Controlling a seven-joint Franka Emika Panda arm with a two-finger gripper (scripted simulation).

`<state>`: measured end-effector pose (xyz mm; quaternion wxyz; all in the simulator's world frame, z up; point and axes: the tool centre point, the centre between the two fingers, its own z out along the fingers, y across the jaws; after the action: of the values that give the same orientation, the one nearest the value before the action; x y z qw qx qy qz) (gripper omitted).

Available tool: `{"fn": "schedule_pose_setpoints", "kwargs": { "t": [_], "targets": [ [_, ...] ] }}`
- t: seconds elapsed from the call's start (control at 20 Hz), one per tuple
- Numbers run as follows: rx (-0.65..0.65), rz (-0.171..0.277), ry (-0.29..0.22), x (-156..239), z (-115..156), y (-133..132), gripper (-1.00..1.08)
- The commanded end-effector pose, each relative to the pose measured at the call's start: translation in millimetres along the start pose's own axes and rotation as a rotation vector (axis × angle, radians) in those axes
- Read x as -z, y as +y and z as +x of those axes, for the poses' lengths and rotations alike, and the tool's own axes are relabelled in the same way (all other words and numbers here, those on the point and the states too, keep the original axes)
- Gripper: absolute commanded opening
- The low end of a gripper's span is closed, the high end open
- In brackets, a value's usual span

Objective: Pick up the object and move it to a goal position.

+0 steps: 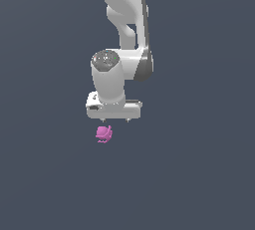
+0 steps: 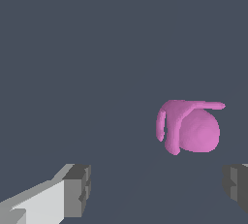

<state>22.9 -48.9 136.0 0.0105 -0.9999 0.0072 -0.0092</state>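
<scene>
**Tool Open Above the Pink Object**

In the wrist view, nearest the camera, the two dark grey fingertips (image 2: 77, 189) of the tool (image 2: 157, 189) stood wide apart, one at about 7 o'clock in the picture and the other at about 4 o'clock, with nothing between them. The tool held nothing. Beyond the fingertips lay the object (image 2: 191, 128), a magenta-pink lump with a rounded body and thin curved protrusions, resting on the plain dark grey counter (image 2: 97, 48). It sat closer to the 4 o'clock fingertip than to the other, apart from both.

In the exterior view, the object (image 1: 104, 134) lay on the counter (image 1: 199, 174) at roughly 7 o'clock from the white tool (image 1: 116, 120), just below it and clear of it. Only the short tips of the fingers showed beneath the tool's wide white body, spread apart. The object was narrower than that body. Farther back, the white arm (image 1: 124, 20) rose from the tool toward 12 o'clock and out of the picture.
</scene>
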Motion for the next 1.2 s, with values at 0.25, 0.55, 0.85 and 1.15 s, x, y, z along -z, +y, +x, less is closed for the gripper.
{"fn": "schedule_pose_setpoints", "kwargs": {
  "t": [0.25,0.55,0.85,1.15],
  "targets": [
    [-0.016,-0.016,-0.014,-34,10,42,1.0],
    [-0.019,-0.021,-0.018,-45,12,55,1.0],
    [-0.02,-0.021,-0.019,-51,11,55,1.0],
    [-0.02,-0.021,-0.019,-82,10,56,1.0]
  ]
}}
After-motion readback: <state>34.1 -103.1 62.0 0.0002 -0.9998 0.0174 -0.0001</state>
